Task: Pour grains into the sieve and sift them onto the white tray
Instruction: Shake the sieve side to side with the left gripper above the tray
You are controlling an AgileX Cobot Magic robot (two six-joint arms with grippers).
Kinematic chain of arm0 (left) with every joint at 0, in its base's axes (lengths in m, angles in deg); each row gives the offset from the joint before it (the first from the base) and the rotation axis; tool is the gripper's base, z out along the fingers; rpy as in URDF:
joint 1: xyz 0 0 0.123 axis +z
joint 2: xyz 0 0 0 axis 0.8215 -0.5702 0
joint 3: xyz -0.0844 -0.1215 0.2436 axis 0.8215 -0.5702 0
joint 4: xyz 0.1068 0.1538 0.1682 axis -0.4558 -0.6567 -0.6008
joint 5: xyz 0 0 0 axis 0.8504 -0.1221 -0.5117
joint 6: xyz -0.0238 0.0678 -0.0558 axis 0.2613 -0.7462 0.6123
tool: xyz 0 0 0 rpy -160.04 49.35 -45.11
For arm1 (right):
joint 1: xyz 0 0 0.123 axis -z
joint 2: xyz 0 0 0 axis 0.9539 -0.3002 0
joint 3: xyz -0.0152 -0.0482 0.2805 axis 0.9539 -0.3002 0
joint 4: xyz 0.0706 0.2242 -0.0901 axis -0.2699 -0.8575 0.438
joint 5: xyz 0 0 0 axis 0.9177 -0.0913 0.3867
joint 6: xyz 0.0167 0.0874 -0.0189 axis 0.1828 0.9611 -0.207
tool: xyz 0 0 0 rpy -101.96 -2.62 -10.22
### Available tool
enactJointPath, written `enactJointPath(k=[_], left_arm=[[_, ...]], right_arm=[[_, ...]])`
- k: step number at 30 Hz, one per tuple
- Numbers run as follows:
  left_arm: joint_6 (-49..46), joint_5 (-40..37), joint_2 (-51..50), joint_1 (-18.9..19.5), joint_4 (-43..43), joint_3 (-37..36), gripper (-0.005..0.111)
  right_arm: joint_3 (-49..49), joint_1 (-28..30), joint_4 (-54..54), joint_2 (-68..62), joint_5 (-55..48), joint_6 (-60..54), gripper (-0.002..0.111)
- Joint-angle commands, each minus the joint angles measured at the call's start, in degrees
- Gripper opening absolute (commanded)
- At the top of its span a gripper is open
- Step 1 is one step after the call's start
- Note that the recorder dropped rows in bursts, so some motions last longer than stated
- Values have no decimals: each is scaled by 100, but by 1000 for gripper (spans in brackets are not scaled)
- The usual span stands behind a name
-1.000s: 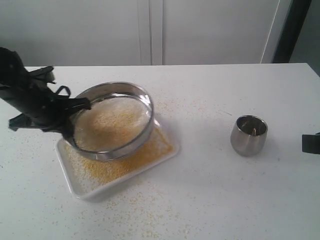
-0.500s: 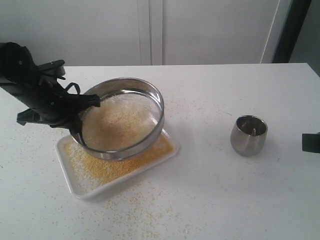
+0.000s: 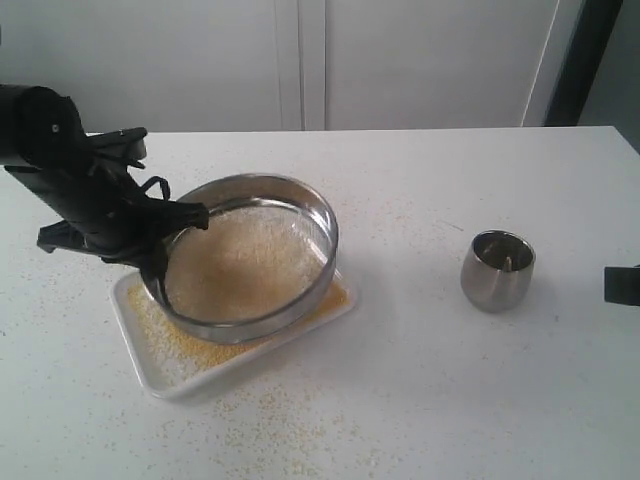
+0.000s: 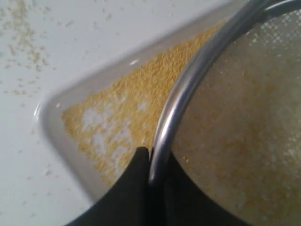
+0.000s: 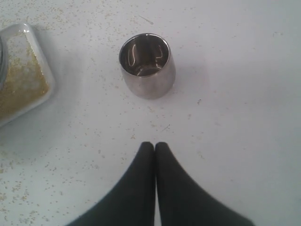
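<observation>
The sieve (image 3: 331, 238), a wide steel ring with a mesh bottom, hovers over the white tray (image 3: 148, 366). It holds a bed of pale grains (image 3: 245, 265). My left gripper (image 3: 163, 252) is shut on the sieve's left rim. In the left wrist view the steel rim (image 4: 188, 89) runs between the black fingers of the left gripper (image 4: 153, 162). Yellow grains (image 4: 136, 94) lie below it on the tray (image 4: 49, 117). My right gripper (image 5: 154, 145) is shut and empty, well above the table near the steel cup (image 5: 146, 65).
The small steel cup (image 3: 497, 268) stands upright right of the middle. Loose crumbs are scattered over the white tabletop around the tray. A corner of the tray (image 5: 44, 70) shows in the right wrist view. A black part of the right arm (image 3: 622, 285) shows at the right edge.
My left gripper has moved the sieve only slightly over the tray. The cup and the right arm have not moved.
</observation>
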Motion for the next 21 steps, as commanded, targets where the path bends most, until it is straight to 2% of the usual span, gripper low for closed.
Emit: enactJointPath(k=[1, 3, 4, 5, 6, 7, 8, 9, 10, 11, 12, 13, 15, 16, 17, 18, 21], left_arm=[[1195, -531, 102, 461, -322, -57, 0], [1153, -81, 102, 369, 9, -168, 0], [786, 439, 102, 38, 156, -195, 0], [627, 530, 102, -85, 115, -175, 0], [356, 306, 117, -116, -161, -100, 0], [416, 79, 131, -35, -401, -67, 0], [921, -437, 147, 283, -785, -41, 0], [1362, -549, 147, 413, -772, -41, 0], [1777, -477, 136, 533, -389, -68, 0], [1643, -264, 136, 474, -161, -103, 0], [1024, 317, 136, 176, 117, -142, 0], [749, 409, 136, -4, 103, -116, 0], [544, -128, 221, 149, -263, -21, 0], [840, -334, 265, 332, -490, -21, 0], [1310, -503, 275, 556, -412, -21, 0], [1448, -521, 258, 586, -161, -31, 0], [684, -39, 116, 112, 172, -31, 0]], right_arm=[[-27, -12, 28, 35, 18, 0, 0], [-27, -12, 28, 35, 18, 0, 0], [-27, -12, 28, 35, 18, 0, 0], [-27, -12, 28, 35, 18, 0, 0], [-27, -12, 28, 35, 18, 0, 0], [-27, -12, 28, 35, 18, 0, 0], [-27, -12, 28, 35, 31, 0, 0], [-27, -12, 28, 35, 31, 0, 0], [-27, -12, 28, 35, 21, 0, 0], [-27, -12, 28, 35, 21, 0, 0], [-27, -12, 28, 35, 21, 0, 0], [-27, -12, 28, 35, 21, 0, 0], [-27, -12, 28, 35, 21, 0, 0], [-27, -12, 28, 35, 8, 0, 0], [-27, -12, 28, 35, 8, 0, 0], [-27, -12, 28, 35, 8, 0, 0], [-27, -12, 28, 35, 8, 0, 0]])
